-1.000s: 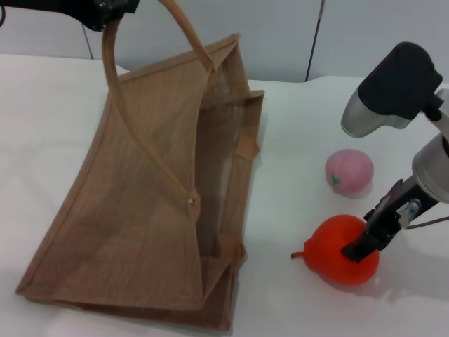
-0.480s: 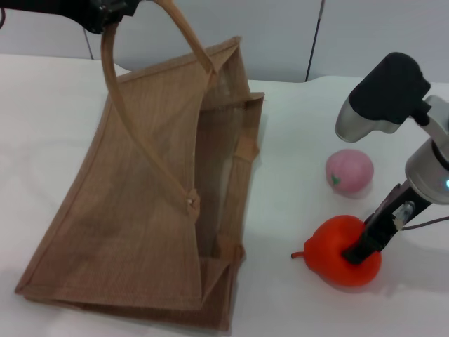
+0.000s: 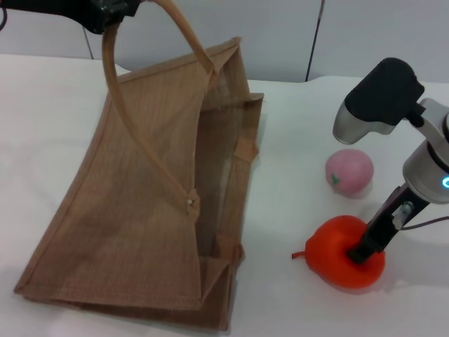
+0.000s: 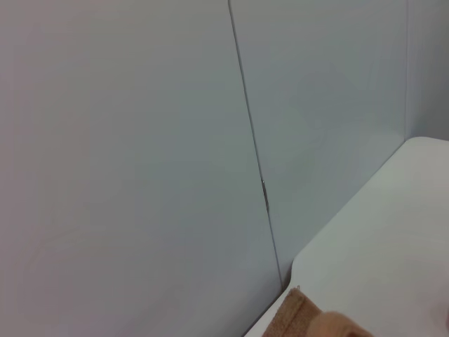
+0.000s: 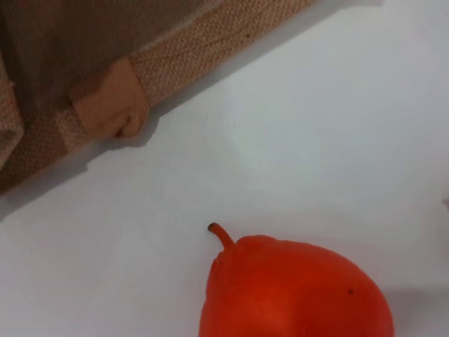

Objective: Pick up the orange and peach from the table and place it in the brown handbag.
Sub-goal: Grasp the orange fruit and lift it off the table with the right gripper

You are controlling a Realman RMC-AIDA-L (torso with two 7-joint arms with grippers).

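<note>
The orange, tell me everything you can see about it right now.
The orange is a glossy orange-red toy fruit, roundish and narrowing to a small dark stem tip that points toward the brown handbag. It lies on the white table, in front of the peach and apart from it. The right gripper is down on its top.

My right arm (image 3: pixel 428 165) is silver-grey, with a small blue light glowing on its side; a rounded black-capped silver housing (image 3: pixel 379 98) juts from it. The right gripper (image 3: pixel 365 251) has black fingers, with a thin cable trailing behind. My left arm (image 3: pixel 66 10) looks plain black.
</note>
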